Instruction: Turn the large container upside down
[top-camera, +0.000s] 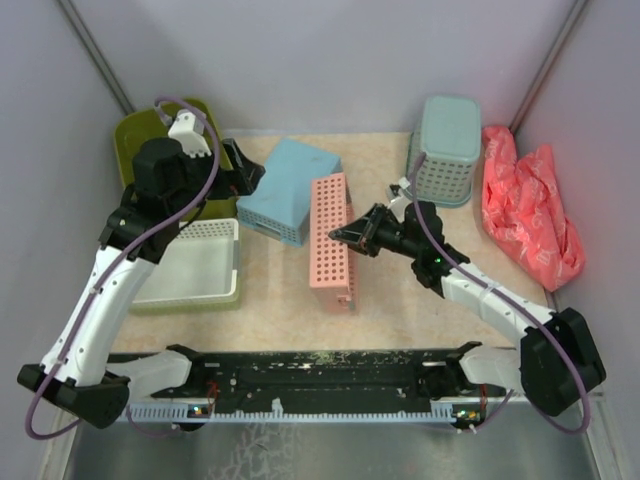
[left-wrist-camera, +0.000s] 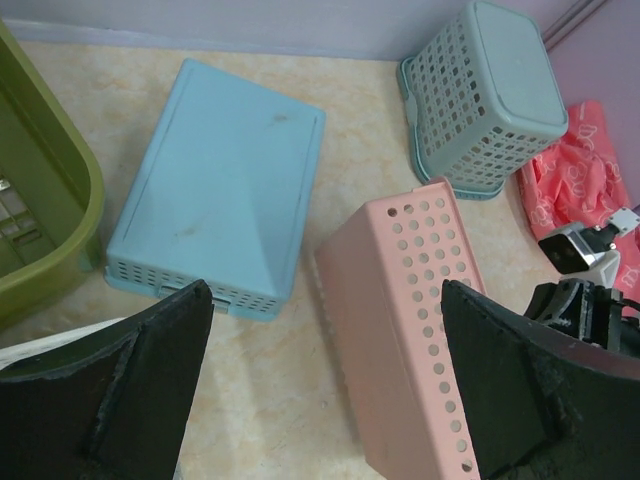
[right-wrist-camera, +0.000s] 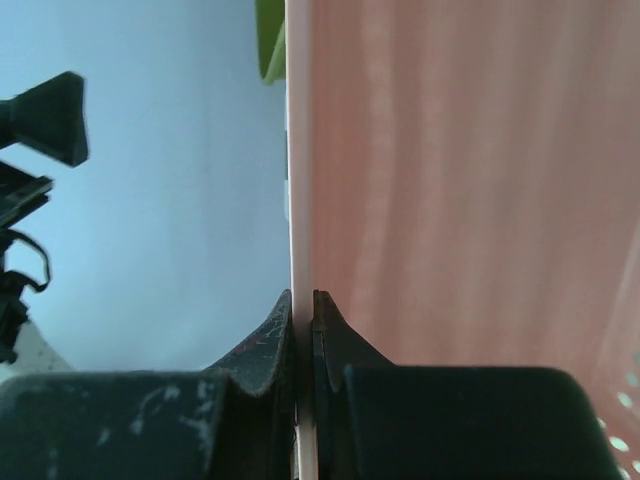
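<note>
Overhead from near edge, left wrist downward, right wrist close-up, all sharing pink basket (top-camera: 332, 240)

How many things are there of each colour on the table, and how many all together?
Green: 2, the deep tub and the flat tray
Blue: 1, the blue basket
Teal: 1, the teal basket
Pink: 1, the pink basket
Red: 1, the crumpled bag
White: 1, the white basket
Total: 7
</note>
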